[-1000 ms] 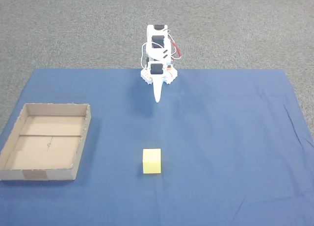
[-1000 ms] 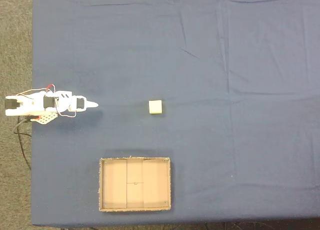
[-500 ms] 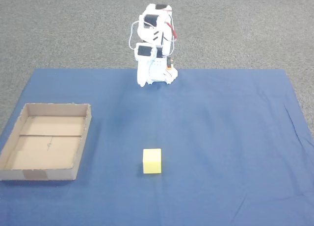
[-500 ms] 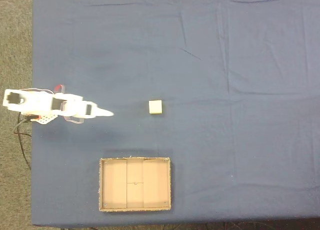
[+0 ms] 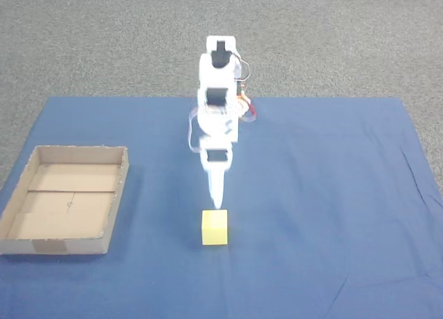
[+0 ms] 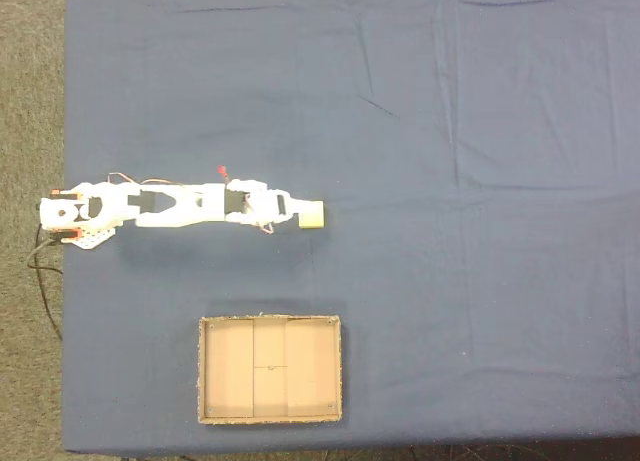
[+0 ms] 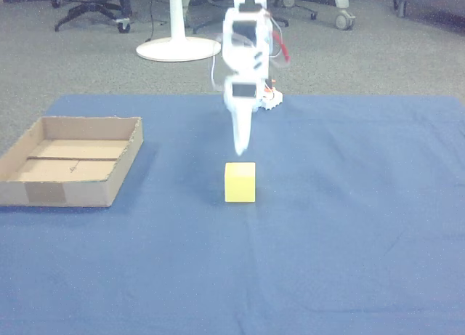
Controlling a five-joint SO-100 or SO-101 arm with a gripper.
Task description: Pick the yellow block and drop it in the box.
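1. The block [image 5: 214, 227] is a small pale-yellow cube with flat matte faces and crisp edges. It sits on the cloth [image 5: 325, 194] at lower centre of a fixed view, left of centre from above [image 6: 312, 214], and at mid-frame in the other view [image 7: 240, 182].
2. The gripper [image 5: 217, 203] tapers to a narrow white point that hangs just above the block's far top edge. From above its tip [image 6: 297, 212] meets the block's left side, and in the other view the tip [image 7: 240, 150] stands just over the cube. The jaws have nothing between them, though the blur leaves it uncertain whether they are open or closed.
3. The arm [image 6: 170, 203] is white moulded plastic with dark servo faces and thin red and white wires, stretched in a line from the left edge of the cloth toward the block.
4. The box [image 5: 115, 208] is a shallow brown cardboard tray with low walls, a seam across its floor and a tape patch on its near wall. It lies at left in that view, well apart from the block, and at the bottom from above [image 6: 204, 371].
5. The cloth is dark blue fabric with soft creases, laid over grey speckled carpet [image 5: 332, 42].
6. A white round stand base [image 7: 178, 50] rests on the carpet at the top of the other view.
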